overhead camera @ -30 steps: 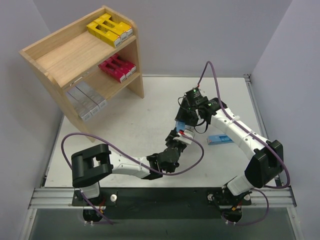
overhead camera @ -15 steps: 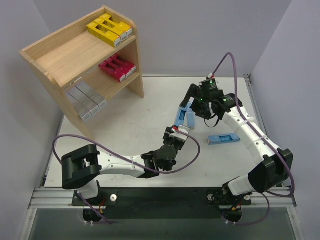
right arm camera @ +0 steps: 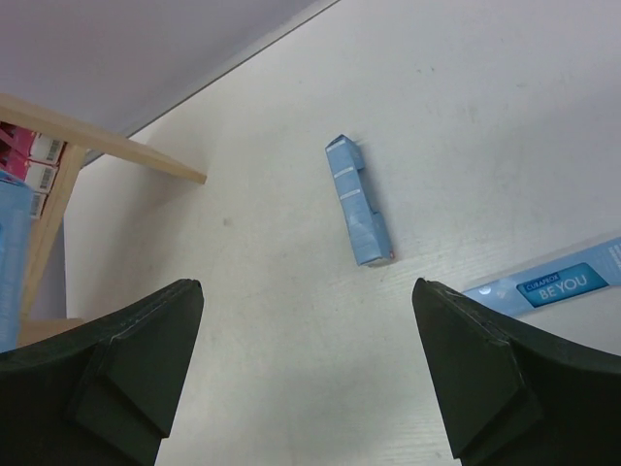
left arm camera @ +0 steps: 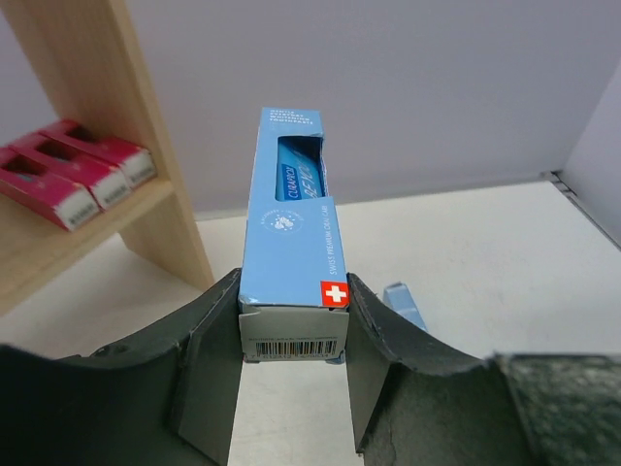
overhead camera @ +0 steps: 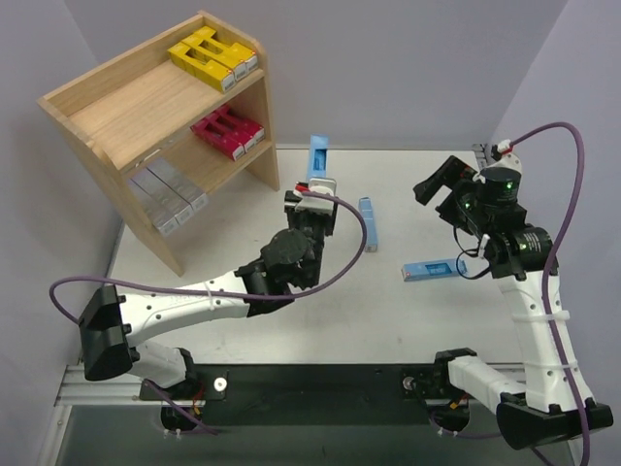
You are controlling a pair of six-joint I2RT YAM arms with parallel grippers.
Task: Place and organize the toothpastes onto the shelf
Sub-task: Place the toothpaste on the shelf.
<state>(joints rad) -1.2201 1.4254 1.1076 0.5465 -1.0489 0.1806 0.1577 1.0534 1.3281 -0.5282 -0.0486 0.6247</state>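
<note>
Three colours are shelved: yellow cartons, red cartons and silver cartons on the shelf at 10 o'clock. The left tool grips a blue carton near the shelf's side panel. Two loose blue cartons wait on the desk at 3 o'clock. The right tool gapes wide and empty. The top tier's 8 o'clock half offers room

The shelf stood at the far left of the table, with a top trio of cartons on its upper tier and a far trio and near trio on the tier below. Right of it, the left gripper held a carton. A middle carton and a right carton lay on the table farther right.
</note>
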